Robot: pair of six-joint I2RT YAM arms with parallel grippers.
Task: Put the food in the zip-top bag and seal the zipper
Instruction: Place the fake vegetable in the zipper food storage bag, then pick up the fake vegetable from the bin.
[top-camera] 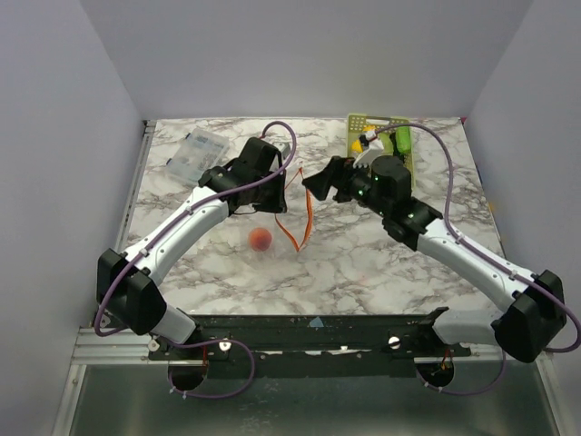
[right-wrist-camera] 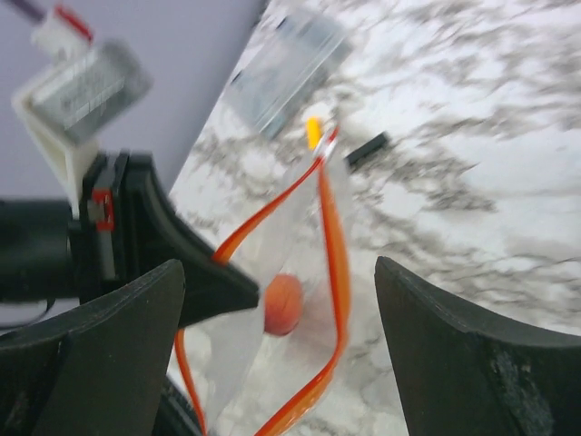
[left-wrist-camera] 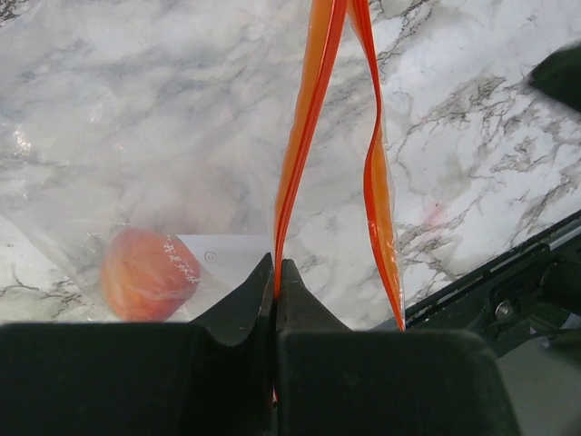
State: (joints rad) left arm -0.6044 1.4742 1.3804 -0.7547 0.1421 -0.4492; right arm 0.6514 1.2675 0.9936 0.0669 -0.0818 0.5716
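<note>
1 fruit [left-wrist-camera: 150, 275] sits in 1 bag [left-wrist-camera: 136, 136] (left gripper [left-wrist-camera: 276, 269] pinching its zipper [left-wrist-camera: 304, 154], right gripper [right-wrist-camera: 280, 272] spread).

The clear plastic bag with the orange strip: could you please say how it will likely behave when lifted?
Probably floppy: the clear crinkly plastic bag drapes from the orange-red zipper strip pinched in the left end effector. The strip's free side bows away, so the mouth likely gapes. The red-orange round toy fruit inside would probably roll to the lowest corner.

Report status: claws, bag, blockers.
Left claw shut on zipper, right claw open. Red-orange fruit inside bag, mouth unsealed. Nothing seen blocking mouth.
</note>
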